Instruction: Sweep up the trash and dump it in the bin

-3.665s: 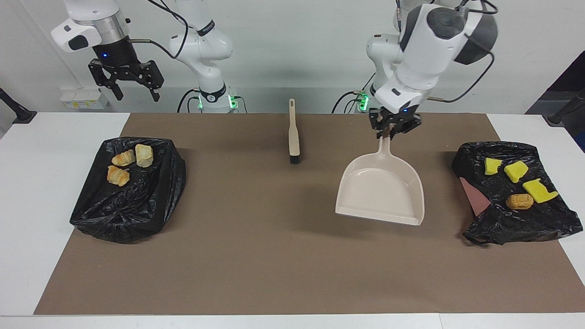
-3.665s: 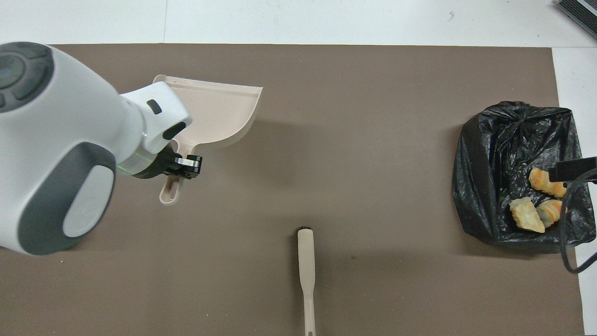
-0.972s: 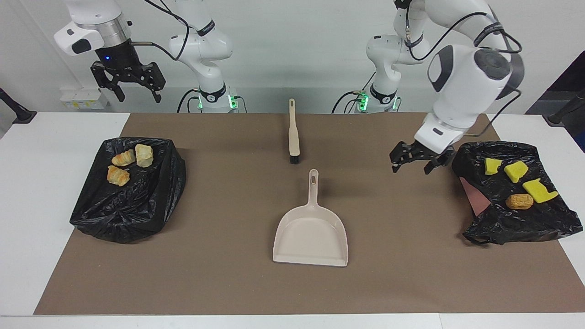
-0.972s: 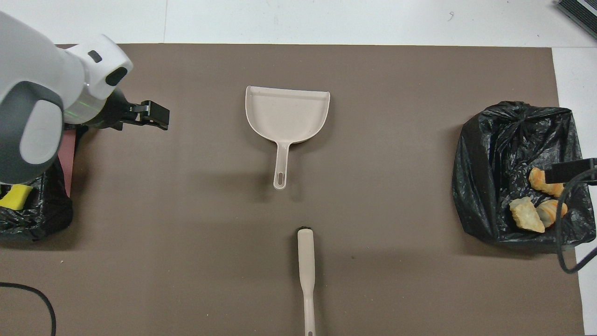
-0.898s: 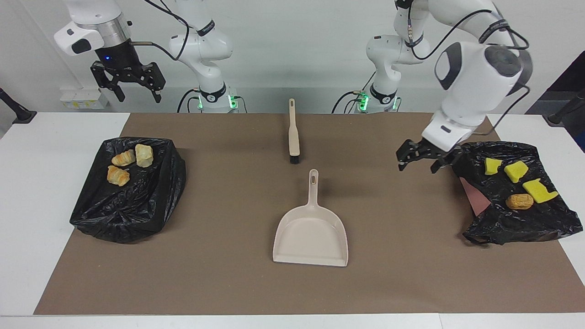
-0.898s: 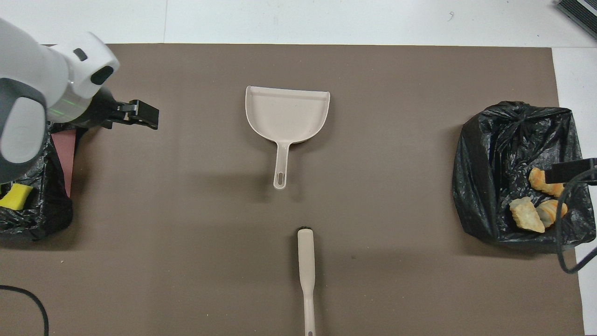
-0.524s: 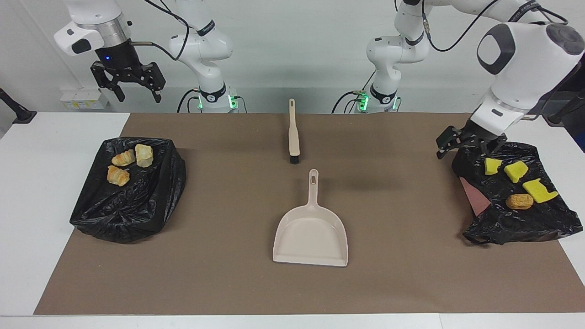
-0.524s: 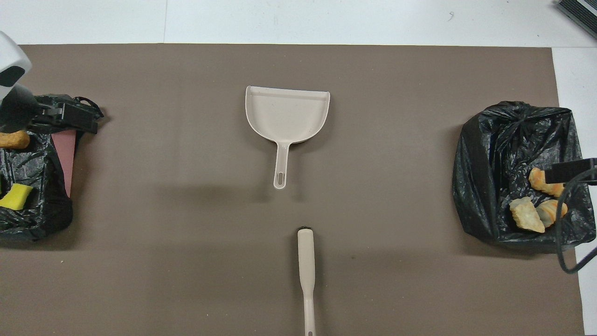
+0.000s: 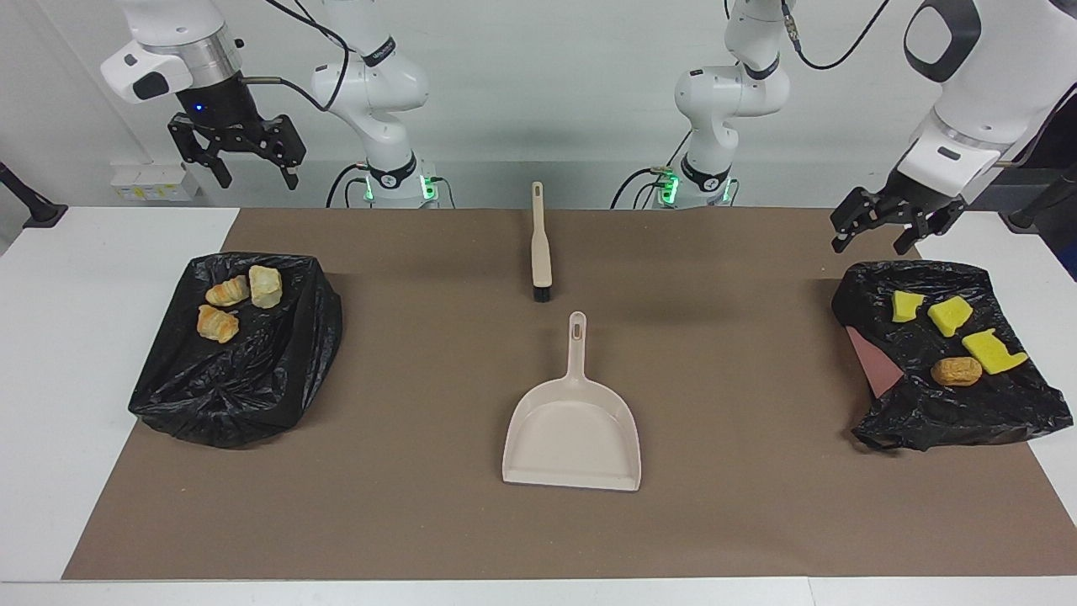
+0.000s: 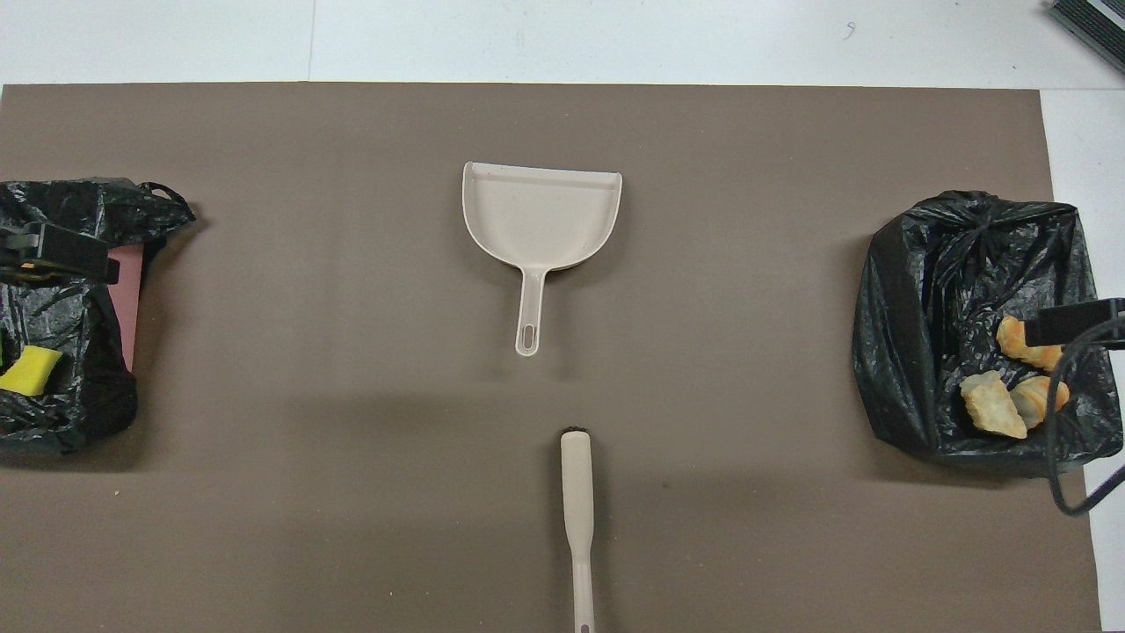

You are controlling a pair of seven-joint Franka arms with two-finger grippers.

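Left gripper [image 9: 885, 225] risen off the dustpan [image 9: 574, 427], fingers spread and empty; right gripper [image 9: 238, 155] likewise, waiting.

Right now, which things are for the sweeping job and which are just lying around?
For the job:
dustpan
brush
bread pieces
yellow sponge chunks
brown bun
two black bin bags

Just there:
brown mat
white table
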